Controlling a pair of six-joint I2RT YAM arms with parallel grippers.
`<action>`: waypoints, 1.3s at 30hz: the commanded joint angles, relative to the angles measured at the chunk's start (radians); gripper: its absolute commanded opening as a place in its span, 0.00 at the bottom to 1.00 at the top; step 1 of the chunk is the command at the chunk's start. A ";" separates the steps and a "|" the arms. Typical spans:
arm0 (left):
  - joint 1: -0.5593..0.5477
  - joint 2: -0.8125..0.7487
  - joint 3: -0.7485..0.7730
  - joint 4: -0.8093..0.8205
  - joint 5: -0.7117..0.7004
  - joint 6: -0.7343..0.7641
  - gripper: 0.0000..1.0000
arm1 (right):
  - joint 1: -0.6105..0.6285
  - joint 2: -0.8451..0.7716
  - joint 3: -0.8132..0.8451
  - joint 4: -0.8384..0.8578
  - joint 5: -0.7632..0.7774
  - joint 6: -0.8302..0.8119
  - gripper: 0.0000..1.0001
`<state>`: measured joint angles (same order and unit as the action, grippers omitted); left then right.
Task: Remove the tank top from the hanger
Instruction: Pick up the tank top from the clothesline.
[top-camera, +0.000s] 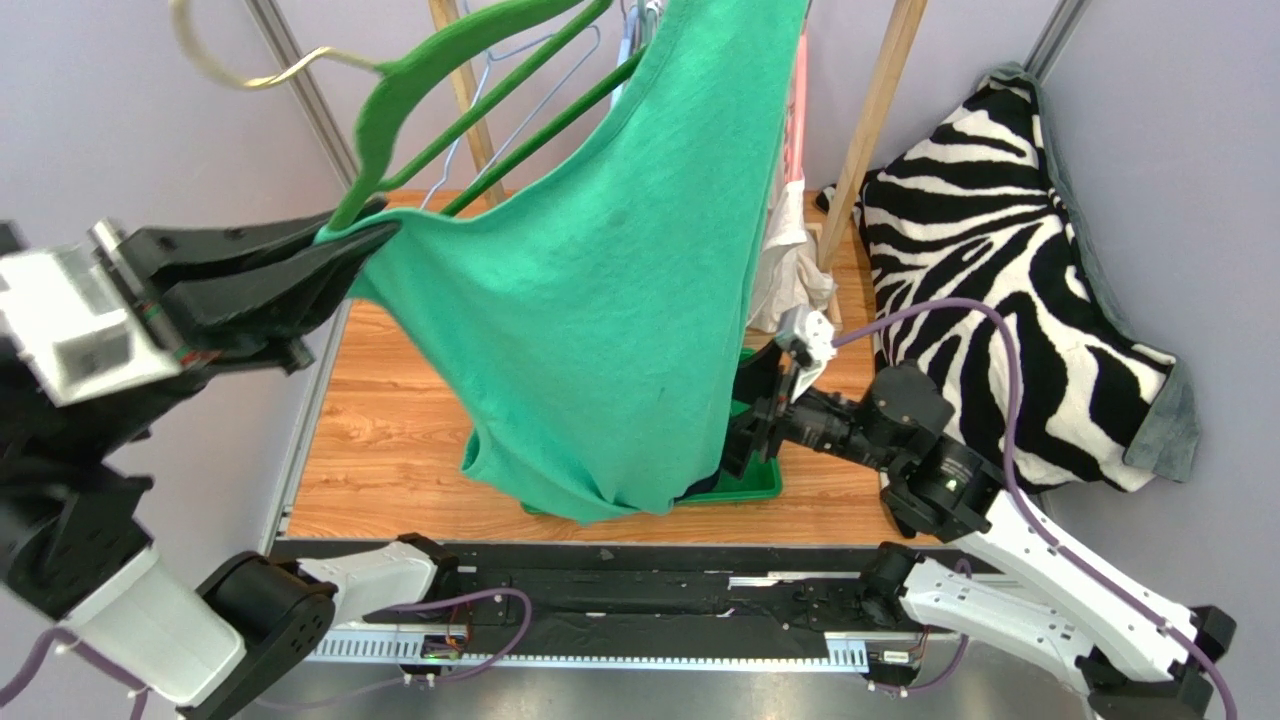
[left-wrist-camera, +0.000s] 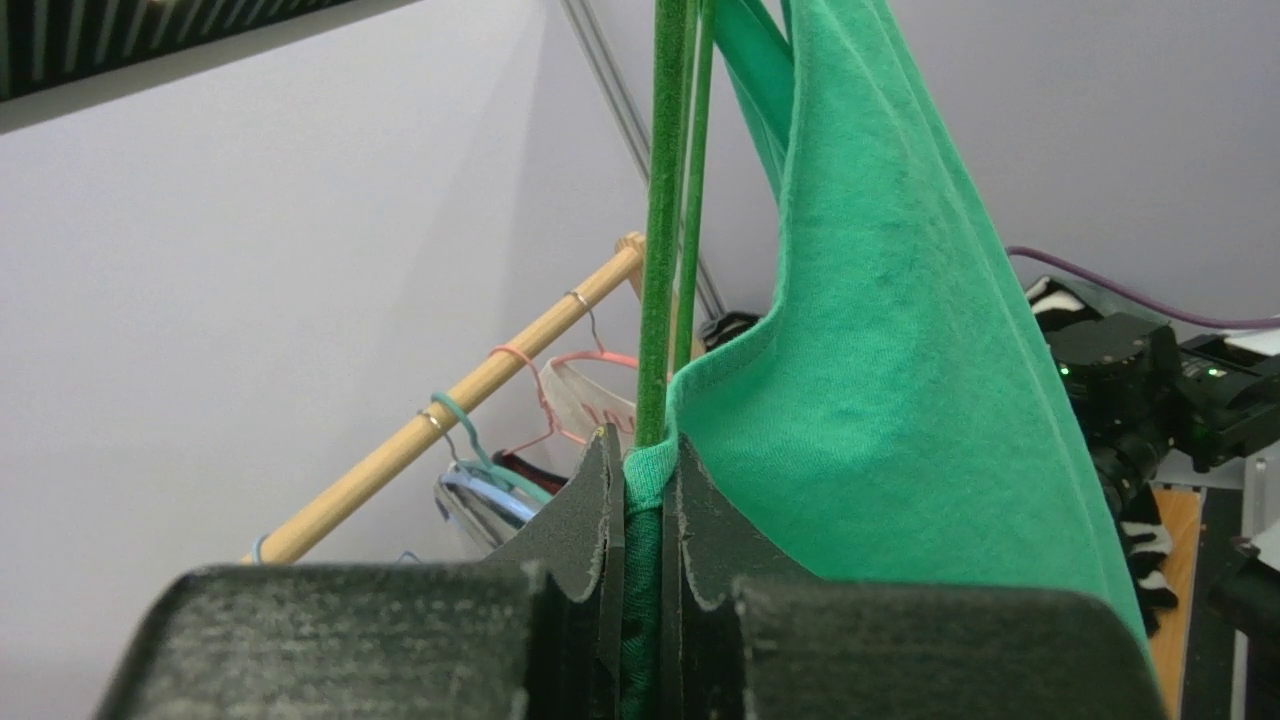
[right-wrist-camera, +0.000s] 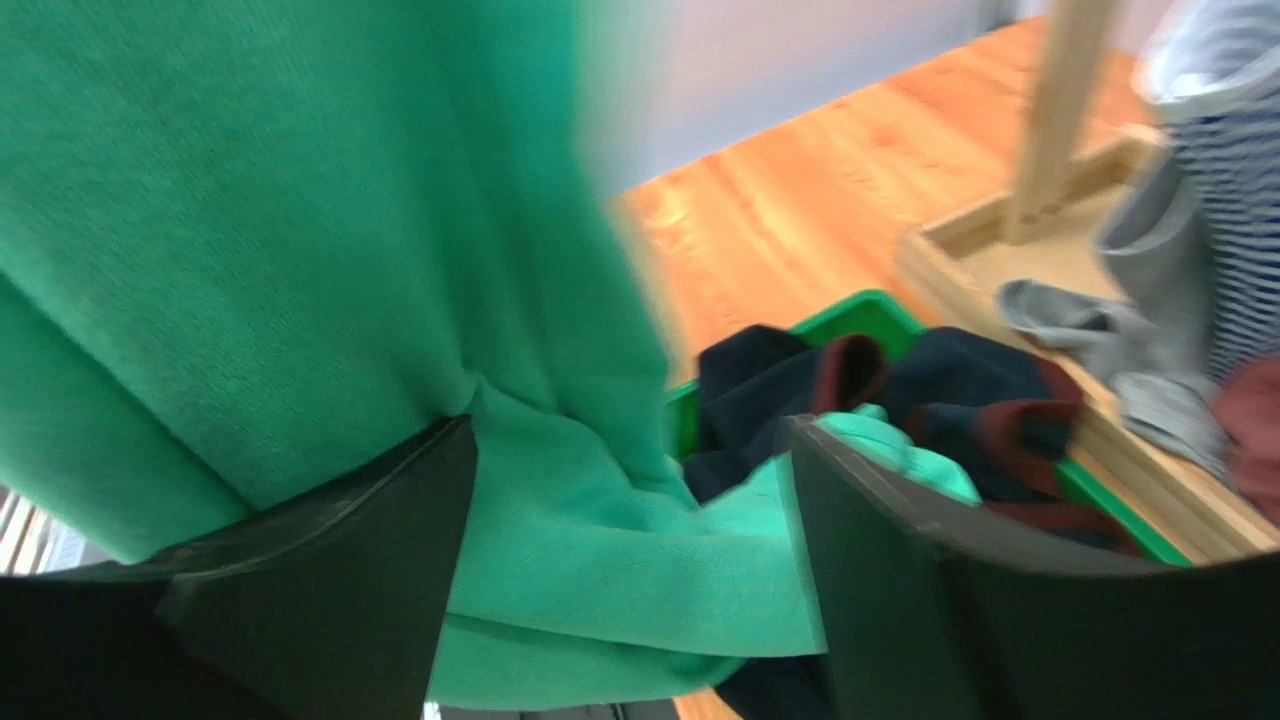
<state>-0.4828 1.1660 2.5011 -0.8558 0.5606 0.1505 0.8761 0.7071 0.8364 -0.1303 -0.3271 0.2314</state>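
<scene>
Pinching tank top (top-camera: 601, 300) edge at hanger (top-camera: 383, 113), left jaws; right jaws wide around hem.

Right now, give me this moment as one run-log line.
left claw: shut on tank top edge by hanger | right claw: open around hem | tank top: not yet off hanger

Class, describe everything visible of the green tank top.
The green knit tank top hangs stretched and slanted, its upper part still on the green hanger. The left tool is shut on its edge beside the hanger's end. Its bunched hem lies between the open fingers of the right tool, above a green bin.
</scene>
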 joint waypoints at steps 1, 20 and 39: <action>0.006 0.070 0.010 0.116 -0.010 0.050 0.00 | 0.115 0.018 0.000 0.100 -0.041 -0.078 0.84; 0.006 0.166 0.039 0.178 -0.056 0.090 0.00 | 0.133 0.062 0.109 0.172 0.603 -0.348 0.00; 0.006 -0.080 -0.444 -0.054 0.041 0.202 0.00 | 0.135 -0.218 0.194 -0.129 0.760 -0.323 0.78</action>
<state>-0.4816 1.0958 2.1082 -0.9352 0.5861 0.3218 1.0092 0.4980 0.9459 -0.3313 0.4648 -0.0475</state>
